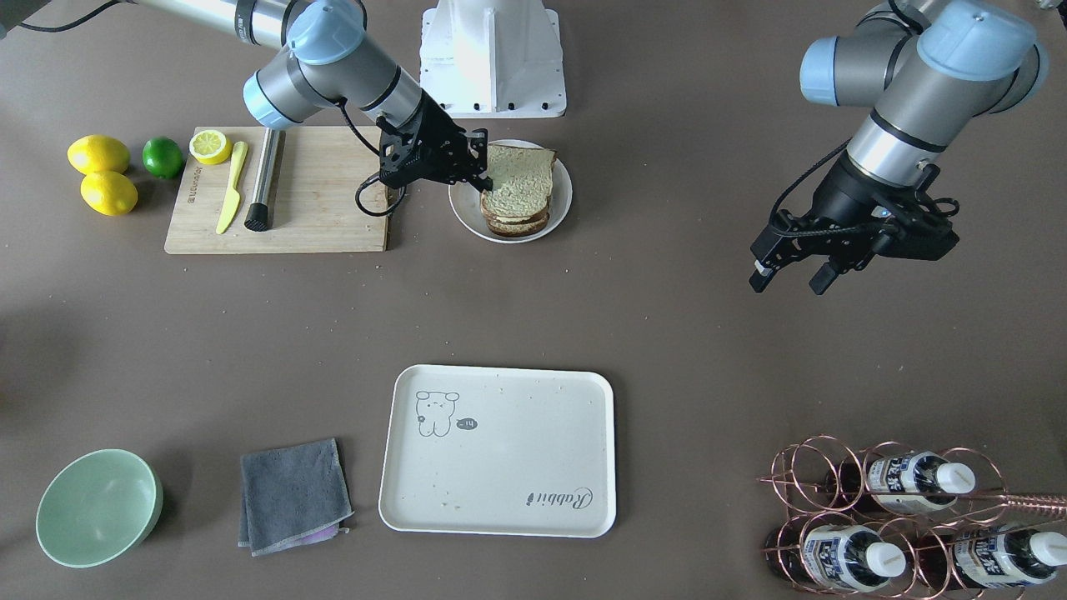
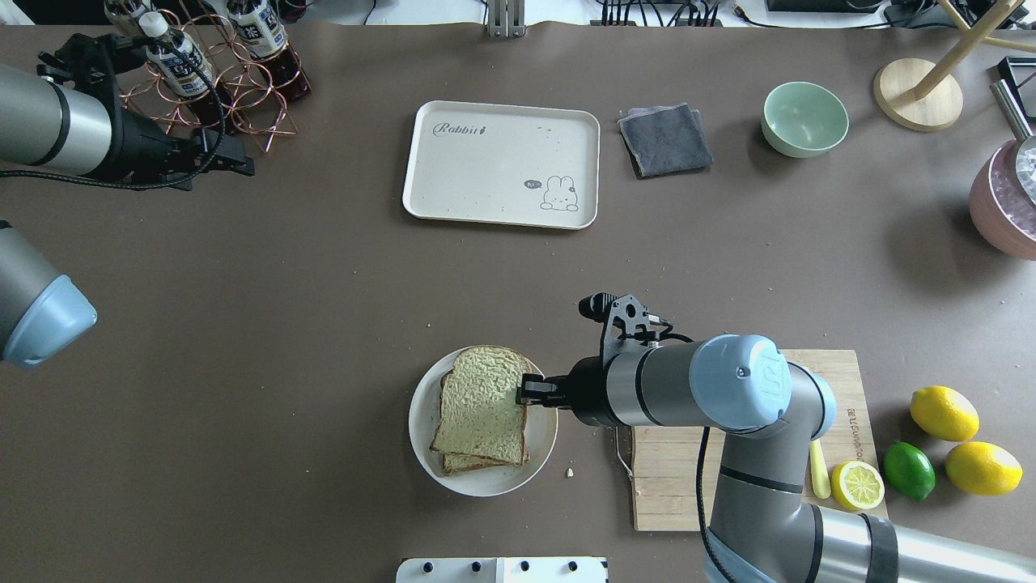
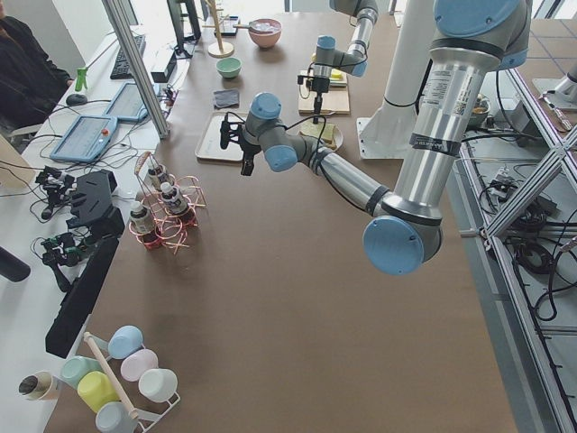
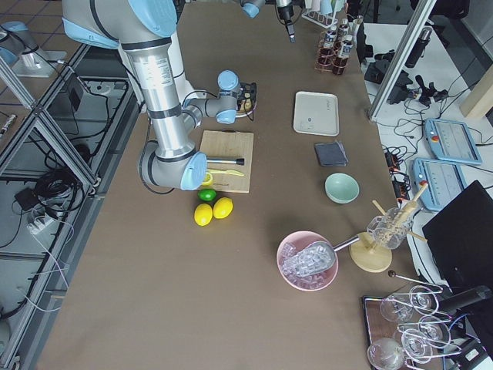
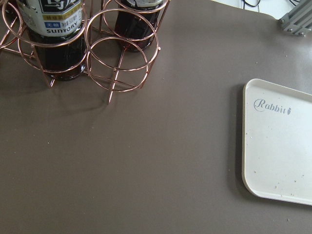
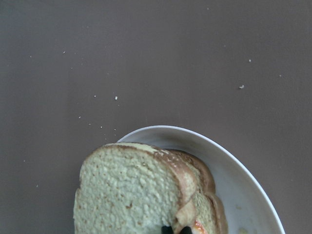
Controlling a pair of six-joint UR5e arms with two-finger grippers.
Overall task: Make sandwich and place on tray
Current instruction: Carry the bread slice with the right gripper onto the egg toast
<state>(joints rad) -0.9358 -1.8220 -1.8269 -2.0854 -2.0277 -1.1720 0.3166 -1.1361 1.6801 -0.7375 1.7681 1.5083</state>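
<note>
The sandwich (image 1: 518, 187), stacked brown-crusted bread slices with a pale greenish top face, lies on a round white plate (image 1: 562, 208). It also shows in the overhead view (image 2: 484, 409) and the right wrist view (image 6: 131, 192), where a bit of orange shows at its edge. My right gripper (image 1: 484, 180) is at the stack's edge, its fingers closed on the sandwich. The cream tray (image 1: 533, 442) with the "Rabbit" script lies bare towards the operators' side, also in the left wrist view (image 5: 282, 151). My left gripper (image 1: 789, 282) hovers open and empty, well away from the tray.
A wooden cutting board (image 1: 325, 208) beside the plate holds a lemon half, a yellow knife and a steel muddler. Lemons and a lime (image 1: 162, 157) lie past it. A green bowl (image 1: 98, 507), a grey cloth (image 1: 293, 495) and a copper bottle rack (image 1: 892, 517) flank the tray.
</note>
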